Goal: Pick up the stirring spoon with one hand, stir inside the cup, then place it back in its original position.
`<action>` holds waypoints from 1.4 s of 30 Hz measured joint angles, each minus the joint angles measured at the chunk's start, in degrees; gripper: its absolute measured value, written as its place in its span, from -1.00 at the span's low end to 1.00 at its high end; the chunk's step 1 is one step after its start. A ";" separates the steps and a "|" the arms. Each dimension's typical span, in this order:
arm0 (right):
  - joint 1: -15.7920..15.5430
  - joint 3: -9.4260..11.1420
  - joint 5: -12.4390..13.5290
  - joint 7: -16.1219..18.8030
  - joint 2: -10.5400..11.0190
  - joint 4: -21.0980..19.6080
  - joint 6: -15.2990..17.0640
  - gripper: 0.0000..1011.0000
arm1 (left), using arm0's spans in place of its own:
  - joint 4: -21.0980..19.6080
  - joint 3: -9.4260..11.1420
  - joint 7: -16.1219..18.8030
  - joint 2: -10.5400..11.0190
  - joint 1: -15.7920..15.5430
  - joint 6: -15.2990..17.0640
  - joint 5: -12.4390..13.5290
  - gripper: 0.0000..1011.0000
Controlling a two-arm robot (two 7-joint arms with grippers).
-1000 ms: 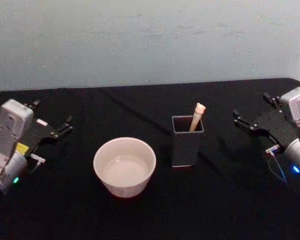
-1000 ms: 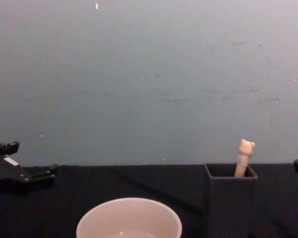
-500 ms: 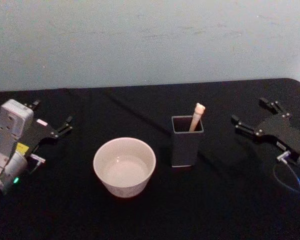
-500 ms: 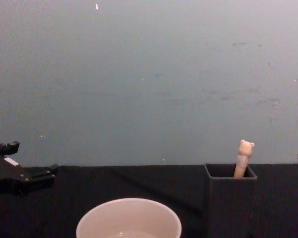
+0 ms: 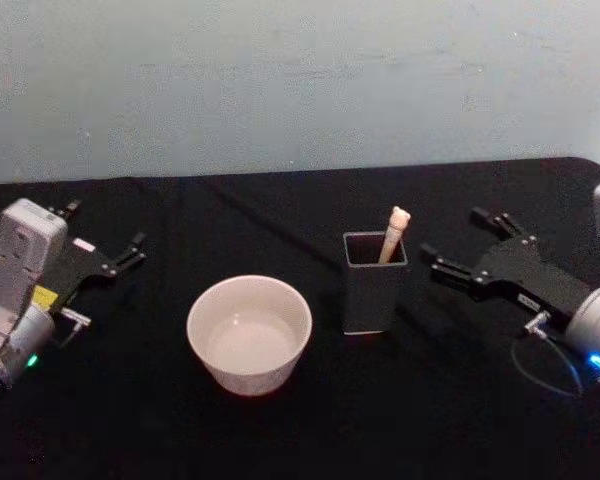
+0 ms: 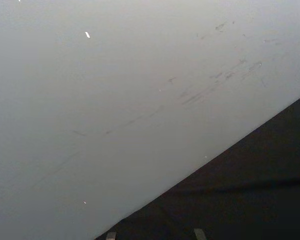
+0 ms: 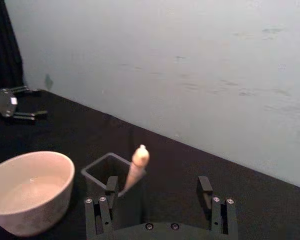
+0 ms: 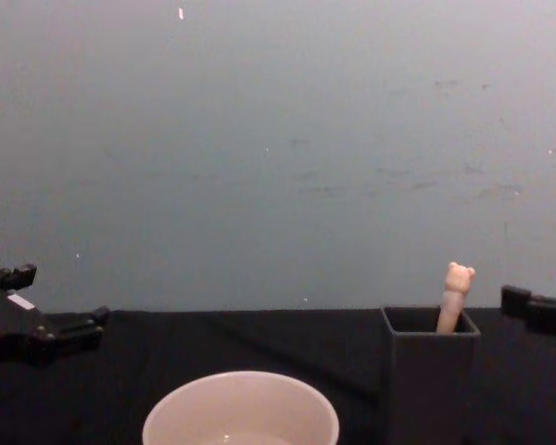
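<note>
One slim spoon is all I have to manage here. The stirring spoon (image 5: 394, 233) stands tilted in the dark grey holder (image 5: 370, 300), with just the beige handle and bear head showing above the rim and its bowl hidden down inside.

I judge it light and stiff. The tapered handle looks smooth enough to slide in a loose pinch, so I would take it just under the bear head, above the holder's rim. I would then draw it out along its own lean, because the narrow holder could tip if the spoon drags on a wall.

The cup (image 5: 246, 374) sits just beside the holder on its left, a little nearer to me, on the black table (image 5: 430, 420).

The right gripper (image 5: 452, 236) hangs near the holder's right side, pointed at it. Its fingers are spread wide, gripping nothing and touching nothing. In the right wrist view the handle (image 7: 136, 167) lies closer to one finger (image 7: 111, 186) than to the middle of the gap, so I would re-centre before closing.

The left gripper (image 5: 105, 226) is parked at the table's left, well apart from the cup, fingers apart and empty.
</note>
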 joint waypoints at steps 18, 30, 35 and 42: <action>6.03 -1.41 1.40 2.72 -6.33 3.96 8.11 0.98 | 0.00 0.00 0.00 0.00 0.00 0.00 0.00 0.98; 10.00 -2.54 1.13 3.39 -8.98 8.47 9.60 0.98 | 0.00 0.00 0.00 0.00 0.00 0.00 0.00 0.98; 10.76 -2.79 0.75 3.51 -9.43 9.39 9.87 0.98 | 0.00 0.00 0.00 0.00 0.00 0.00 0.00 0.98; 11.00 -2.91 0.41 3.43 -9.75 9.75 10.18 0.98 | 0.00 0.00 0.00 0.00 0.00 0.00 0.00 0.98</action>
